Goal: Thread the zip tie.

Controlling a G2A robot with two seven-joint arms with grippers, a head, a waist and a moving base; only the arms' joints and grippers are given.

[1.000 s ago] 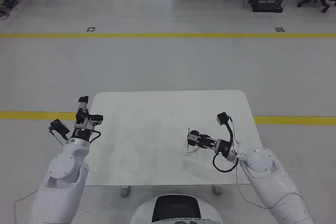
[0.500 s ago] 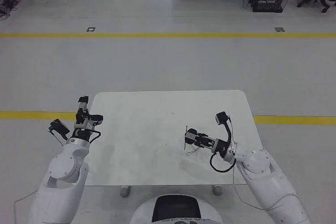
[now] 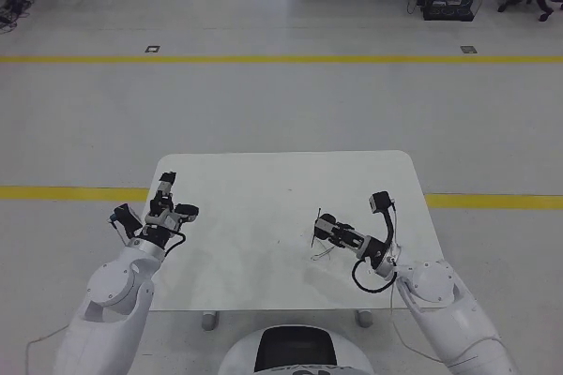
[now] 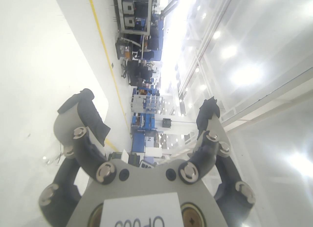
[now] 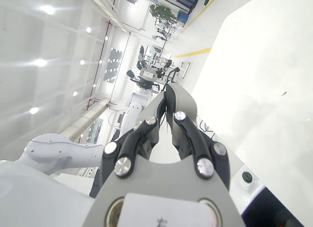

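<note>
The zip tie [image 3: 318, 216] is pinched in the closed right hand [image 3: 321, 229], its thin length projecting beyond the fingertips. The left hand [image 3: 175, 197] is held wide and empty, well apart.

The top camera sits high up and looks down at the whole table [image 3: 263, 187] from far off. The left wrist camera sits close behind the left gripper [image 4: 146, 102] and looks out past a table corner. The right wrist camera sits close behind the right gripper [image 5: 168, 91] and looks across the table to the left gripper, far away. All three see the table.
</note>
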